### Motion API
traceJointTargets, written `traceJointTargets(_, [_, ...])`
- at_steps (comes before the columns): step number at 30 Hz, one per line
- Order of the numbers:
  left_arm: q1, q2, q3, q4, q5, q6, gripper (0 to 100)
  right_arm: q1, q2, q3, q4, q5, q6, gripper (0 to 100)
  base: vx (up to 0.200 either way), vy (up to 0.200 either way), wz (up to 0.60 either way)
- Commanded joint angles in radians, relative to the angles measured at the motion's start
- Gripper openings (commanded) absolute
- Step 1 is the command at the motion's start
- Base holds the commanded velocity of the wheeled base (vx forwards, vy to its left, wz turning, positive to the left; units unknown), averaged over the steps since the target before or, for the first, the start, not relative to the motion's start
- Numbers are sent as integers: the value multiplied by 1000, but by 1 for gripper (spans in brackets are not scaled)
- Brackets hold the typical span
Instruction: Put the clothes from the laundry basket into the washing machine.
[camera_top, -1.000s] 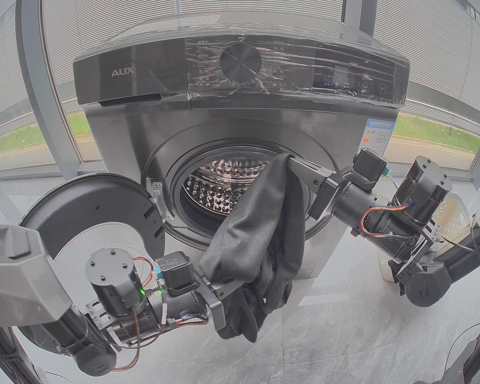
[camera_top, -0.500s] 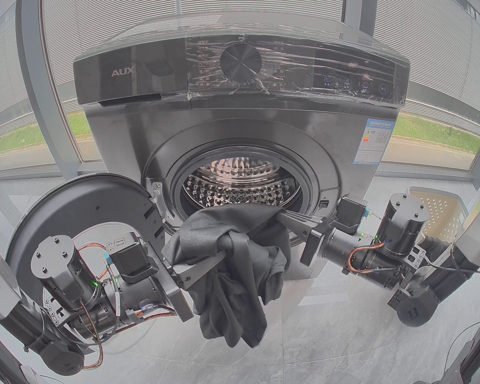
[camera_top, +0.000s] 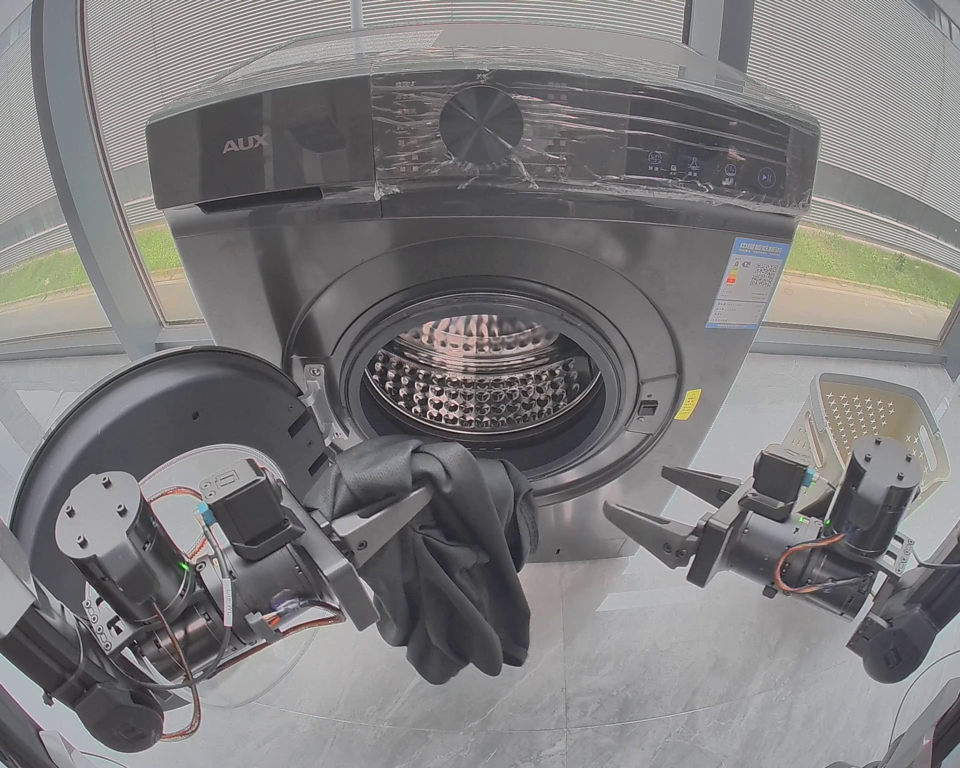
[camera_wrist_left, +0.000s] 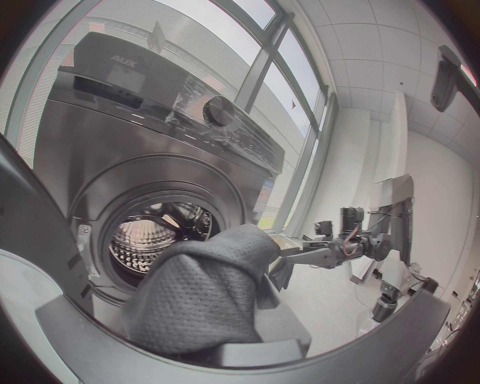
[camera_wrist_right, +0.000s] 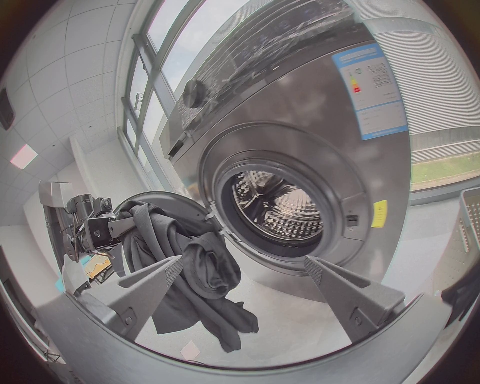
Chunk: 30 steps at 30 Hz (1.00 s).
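A dark grey garment (camera_top: 455, 560) hangs in a bunch from my left gripper (camera_top: 420, 500), which is shut on its upper fold just below and left of the washing machine's round opening (camera_top: 480, 375). The steel drum behind the opening holds no clothes. In the left wrist view the garment (camera_wrist_left: 200, 295) drapes over the fingers and hides them. My right gripper (camera_top: 650, 505) stands open to the right of the garment, clear of it, with nothing between its fingers (camera_wrist_right: 350, 295). The right wrist view shows the garment (camera_wrist_right: 200, 270) dangling in front of the door.
The machine's door (camera_top: 170, 420) is swung open to the left, behind my left arm. A pale perforated laundry basket (camera_top: 870, 420) stands on the floor at the right, behind my right arm. Grey tiled floor (camera_top: 620, 660) lies open in front of the machine.
My right gripper has let go of the garment, opened, and drawn back down and to the right. The garment has dropped from the opening's rim and now hangs from the left gripper alone.
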Motion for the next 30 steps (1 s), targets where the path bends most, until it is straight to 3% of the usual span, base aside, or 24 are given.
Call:
traceJointTargets(1, [18,5,4,0,31,-2,0,-54,-52,52,-6,-3,4,100,0,0,0])
traceJointTargets(3, [35,5,4,-1,63,-5,0,-80,-52,53,-6,-4,-4,100,0,0,0])
traceJointTargets(8, [46,-2,20,-1,108,-48,0,-112,-49,61,-6,-4,0,100,0,0,0])
traceJointTargets(24, [35,68,63,-3,111,-36,0,-132,-17,79,-6,-1,3,100,0,0,0])
traceJointTargets(30, [27,129,63,-4,136,-36,0,-134,-8,79,-6,-1,3,100,0,0,0])
